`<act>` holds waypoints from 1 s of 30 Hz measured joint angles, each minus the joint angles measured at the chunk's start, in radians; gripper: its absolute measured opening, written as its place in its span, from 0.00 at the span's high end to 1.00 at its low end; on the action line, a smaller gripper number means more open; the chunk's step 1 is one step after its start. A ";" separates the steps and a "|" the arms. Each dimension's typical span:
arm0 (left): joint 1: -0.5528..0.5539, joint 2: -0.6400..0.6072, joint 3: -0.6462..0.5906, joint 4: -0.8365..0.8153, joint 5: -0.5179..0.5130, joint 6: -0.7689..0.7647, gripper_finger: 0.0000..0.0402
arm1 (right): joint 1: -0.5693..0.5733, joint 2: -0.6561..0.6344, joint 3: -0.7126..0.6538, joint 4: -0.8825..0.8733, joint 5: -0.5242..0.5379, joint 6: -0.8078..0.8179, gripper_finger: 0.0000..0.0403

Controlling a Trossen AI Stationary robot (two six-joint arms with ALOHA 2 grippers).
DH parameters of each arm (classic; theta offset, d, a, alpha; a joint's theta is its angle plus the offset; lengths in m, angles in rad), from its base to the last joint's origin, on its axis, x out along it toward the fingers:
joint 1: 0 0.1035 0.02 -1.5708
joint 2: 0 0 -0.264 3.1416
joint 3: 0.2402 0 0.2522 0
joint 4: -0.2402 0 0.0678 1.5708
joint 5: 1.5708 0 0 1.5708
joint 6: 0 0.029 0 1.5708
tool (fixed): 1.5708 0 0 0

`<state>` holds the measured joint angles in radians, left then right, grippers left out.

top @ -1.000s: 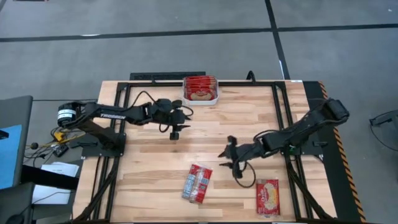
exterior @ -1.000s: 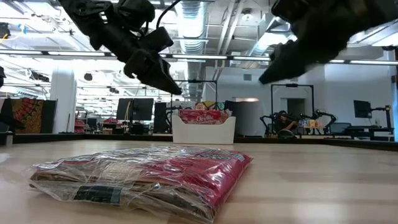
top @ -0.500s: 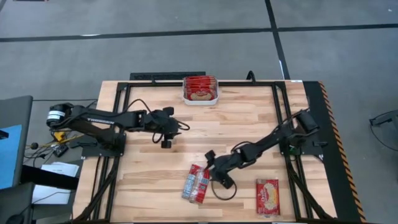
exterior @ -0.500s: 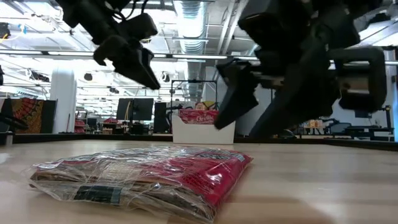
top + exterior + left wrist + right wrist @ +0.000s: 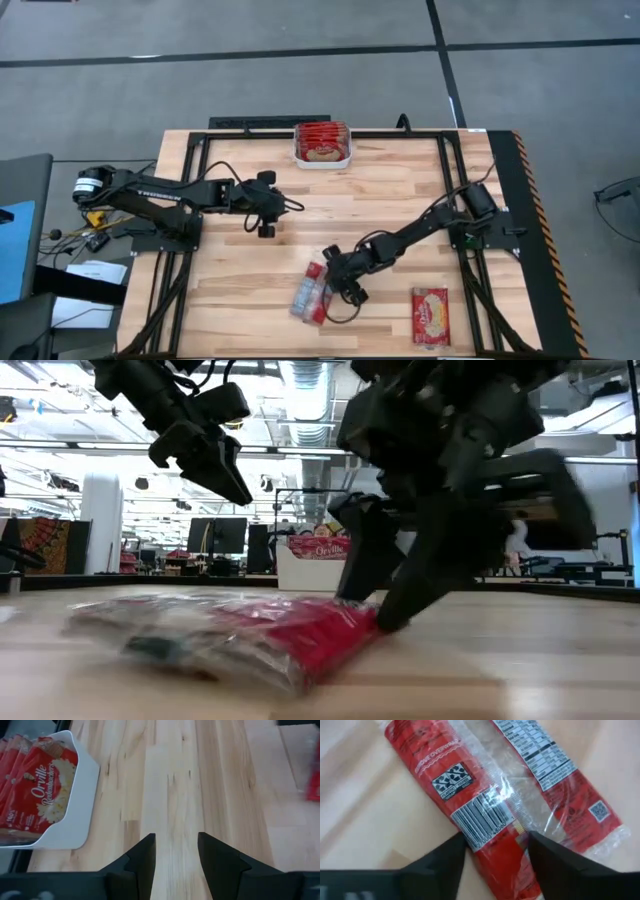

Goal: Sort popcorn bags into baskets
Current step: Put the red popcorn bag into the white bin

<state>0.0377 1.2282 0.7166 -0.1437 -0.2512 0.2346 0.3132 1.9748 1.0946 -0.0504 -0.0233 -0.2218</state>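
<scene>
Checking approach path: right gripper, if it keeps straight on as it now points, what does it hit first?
Most likely the popcorn bag lying print-side up on the table; the open right gripper straddles its near end, apparently just short of contact.

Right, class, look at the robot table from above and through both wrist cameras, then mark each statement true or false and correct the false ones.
1. The white basket at the far edge of the table already holds red popcorn bags. True.
2. The right gripper is down at the popcorn bag with the barcode, fingers open on either side of it. True.
3. The left gripper is holding a popcorn bag. False: its fingers are open over bare wood with nothing between them.
4. Only one bag lies outside the basket. False: a second bag lies near the table's front right corner.
5. That second bag touches the basket. False: they are far apart.
</scene>
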 joint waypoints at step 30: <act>-0.083 0.001 0.000 0.072 0.060 0.086 0.63 | -0.485 -0.274 -0.124 -0.035 -0.779 0.609 0.97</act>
<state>-0.0450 1.2289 0.7170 -0.0714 -0.1913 0.3210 -0.1713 1.7010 0.9711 -0.0855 -0.8024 0.3872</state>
